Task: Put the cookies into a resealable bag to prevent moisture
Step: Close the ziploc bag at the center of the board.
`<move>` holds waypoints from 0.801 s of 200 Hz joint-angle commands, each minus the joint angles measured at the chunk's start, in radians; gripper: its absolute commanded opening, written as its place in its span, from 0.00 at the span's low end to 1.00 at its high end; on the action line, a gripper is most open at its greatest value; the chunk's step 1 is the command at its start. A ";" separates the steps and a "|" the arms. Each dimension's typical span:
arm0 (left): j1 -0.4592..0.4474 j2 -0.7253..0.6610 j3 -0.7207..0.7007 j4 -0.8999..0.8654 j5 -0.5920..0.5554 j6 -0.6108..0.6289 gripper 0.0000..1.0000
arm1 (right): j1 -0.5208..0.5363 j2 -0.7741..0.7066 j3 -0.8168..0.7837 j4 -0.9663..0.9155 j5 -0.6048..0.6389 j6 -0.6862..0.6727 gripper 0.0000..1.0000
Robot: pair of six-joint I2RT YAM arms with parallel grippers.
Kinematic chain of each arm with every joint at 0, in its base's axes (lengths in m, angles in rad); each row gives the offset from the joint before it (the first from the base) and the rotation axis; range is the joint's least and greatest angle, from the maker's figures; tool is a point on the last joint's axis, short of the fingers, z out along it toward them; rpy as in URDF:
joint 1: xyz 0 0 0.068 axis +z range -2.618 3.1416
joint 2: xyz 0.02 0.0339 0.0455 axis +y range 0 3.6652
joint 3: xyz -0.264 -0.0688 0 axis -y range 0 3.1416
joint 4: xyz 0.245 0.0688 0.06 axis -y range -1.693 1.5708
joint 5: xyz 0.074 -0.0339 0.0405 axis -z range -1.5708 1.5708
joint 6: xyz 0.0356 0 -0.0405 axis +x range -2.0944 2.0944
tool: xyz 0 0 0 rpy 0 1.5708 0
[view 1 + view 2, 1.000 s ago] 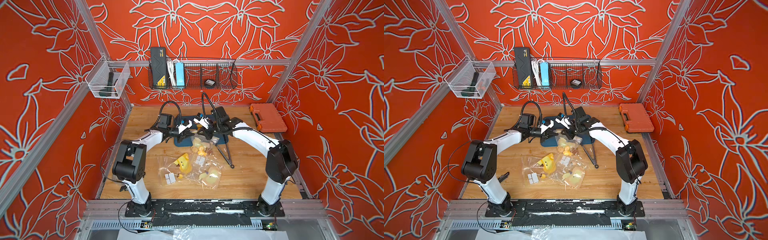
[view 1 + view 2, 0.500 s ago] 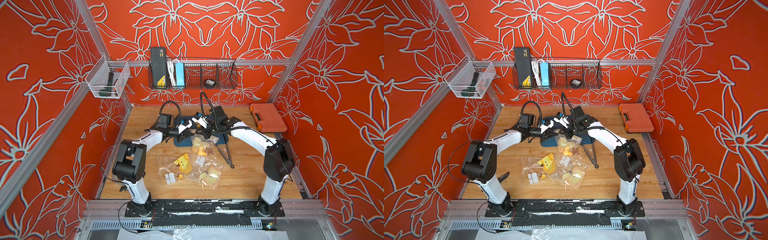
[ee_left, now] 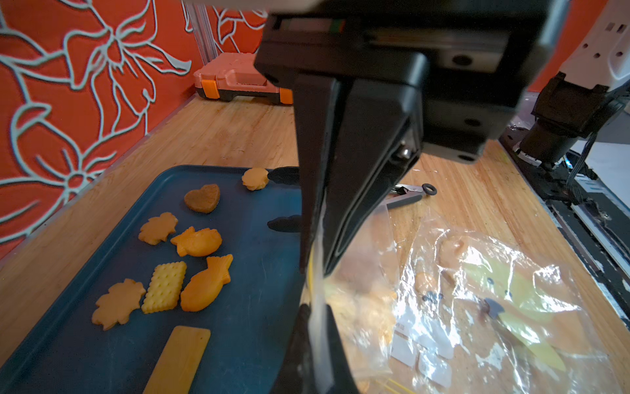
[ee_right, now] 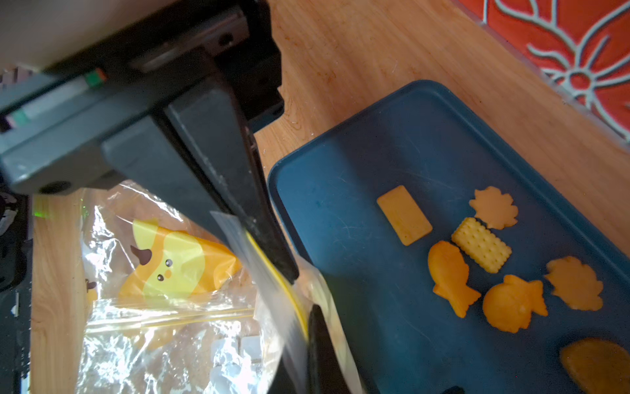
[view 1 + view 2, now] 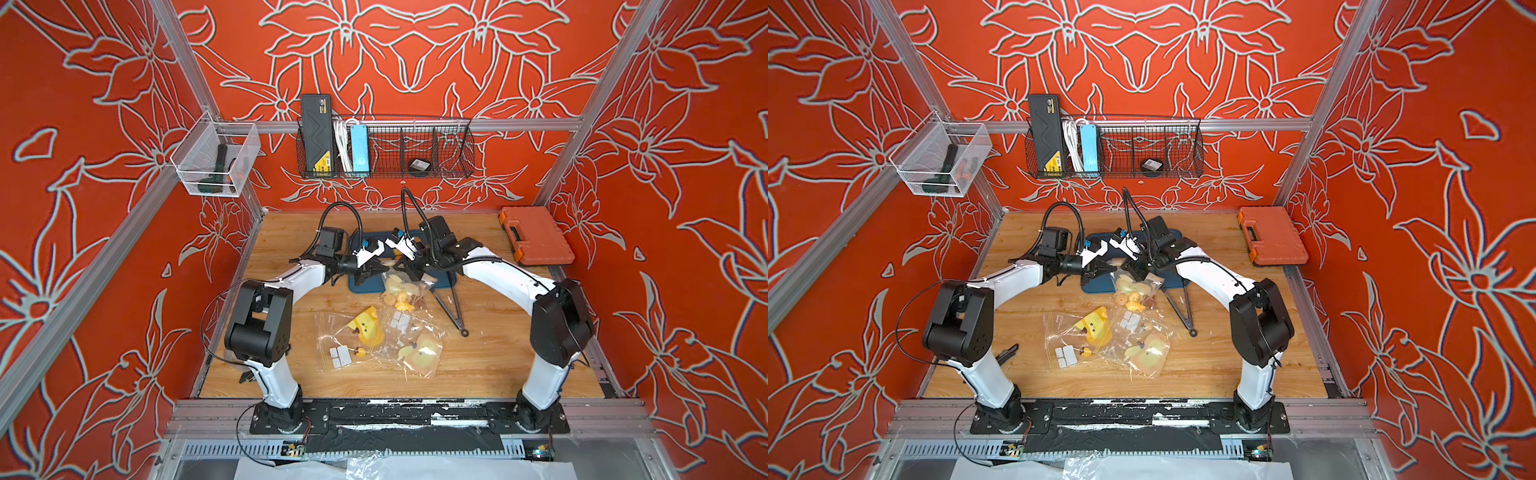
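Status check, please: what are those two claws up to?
Left claw shut on resealable bag rim. Right claw likewise. Some cookies inside; others on blue tray. Tongs nearby, clear of both.

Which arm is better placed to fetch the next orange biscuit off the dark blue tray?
Probably right. The left gripper and right gripper clamp the clear printed zip bag, but the black tongs lie on the right arm's side, tips on the tray.

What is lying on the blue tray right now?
Eight cookies show on the blue tray: three flowers, two fish, a brown heart, a cracker, a long bar. Two black tong tips reach over it. The left gripper, shut on the resealable bag, hides part of the tray.
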 commanded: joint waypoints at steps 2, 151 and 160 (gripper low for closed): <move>-0.001 -0.012 0.023 -0.015 0.026 0.022 0.00 | -0.013 -0.067 -0.035 -0.012 0.061 -0.029 0.29; -0.001 -0.014 0.021 -0.012 0.029 0.021 0.00 | -0.080 -0.278 -0.273 -0.021 0.199 -0.042 0.00; -0.001 -0.014 0.021 -0.012 0.028 0.020 0.00 | -0.085 -0.282 -0.274 -0.033 0.191 -0.047 0.00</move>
